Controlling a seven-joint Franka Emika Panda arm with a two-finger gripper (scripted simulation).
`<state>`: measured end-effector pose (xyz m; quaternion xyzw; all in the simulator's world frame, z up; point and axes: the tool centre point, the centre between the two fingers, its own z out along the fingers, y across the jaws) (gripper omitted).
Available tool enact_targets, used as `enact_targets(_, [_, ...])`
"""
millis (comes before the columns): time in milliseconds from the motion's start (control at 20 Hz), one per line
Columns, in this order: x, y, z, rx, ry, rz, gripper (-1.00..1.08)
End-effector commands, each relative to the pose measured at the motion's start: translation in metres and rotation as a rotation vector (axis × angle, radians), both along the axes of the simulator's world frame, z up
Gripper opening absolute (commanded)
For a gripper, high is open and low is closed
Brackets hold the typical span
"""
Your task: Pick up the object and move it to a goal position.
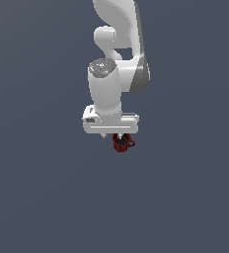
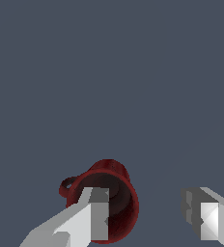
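Note:
The small dark red mug [image 1: 122, 144] with a loop handle shows just under the white gripper [image 1: 117, 135] in the exterior view, its handle toward that view's right. In the wrist view the mug [image 2: 119, 181] has its dark inside facing the camera. One finger [image 2: 98, 217] overlaps the mug's opening, and the other finger [image 2: 203, 217] stands well apart from it. The gripper [image 2: 150, 218] is open, and the mug is not between the fingers but at one of them. I cannot tell whether the finger touches the mug.
A plain dark grey-blue surface [image 1: 42, 188] fills both views. The white arm [image 1: 116, 59] rises above the gripper. No other object is in view.

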<state>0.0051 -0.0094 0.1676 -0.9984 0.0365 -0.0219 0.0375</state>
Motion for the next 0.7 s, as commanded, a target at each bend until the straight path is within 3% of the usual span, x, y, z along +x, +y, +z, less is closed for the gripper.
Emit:
enact_targets(0, [-0.003,0.003,-0.004,0.026,-0.009,-0.017,0.28])
enact_targets(650, [-0.035,0.014,-0.036,0.188,-0.087,-0.203,0.28])
